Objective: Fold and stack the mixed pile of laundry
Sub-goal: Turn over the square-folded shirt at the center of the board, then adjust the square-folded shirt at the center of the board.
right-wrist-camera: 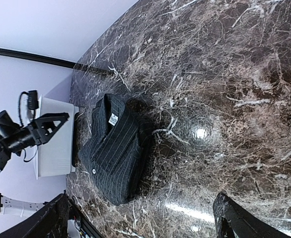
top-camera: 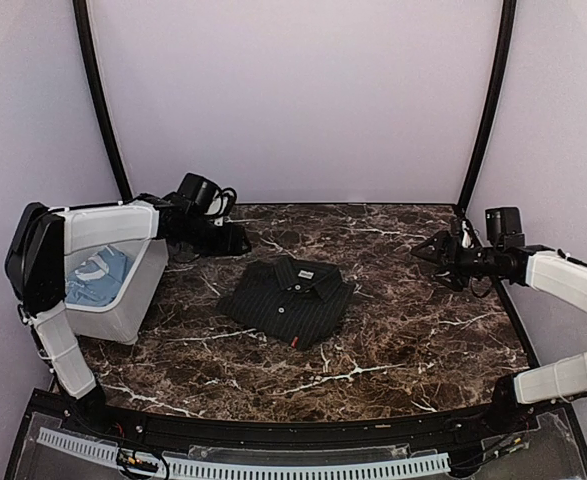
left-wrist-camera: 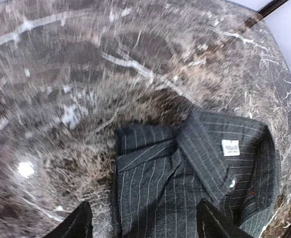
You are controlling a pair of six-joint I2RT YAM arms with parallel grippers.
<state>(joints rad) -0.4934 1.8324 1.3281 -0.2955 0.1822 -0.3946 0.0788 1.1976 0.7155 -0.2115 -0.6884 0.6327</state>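
Dark brown marble-pattern table (top-camera: pixel 403 330) with white veins and a glossy top showing light glare. A folded black pinstriped shirt (top-camera: pixel 288 300) lies flat near the middle, slightly left, collar toward the far edge. A white bin (top-camera: pixel 131 305) stands on the left side, apart from the shirt.

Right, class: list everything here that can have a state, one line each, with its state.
black pinstriped shirt: folded, lying flat on the table.
white bin: upright, open-topped.
light blue T-shirt: crumpled, unfolded, inside the white bin.
left gripper: open, empty.
right gripper: open, empty.
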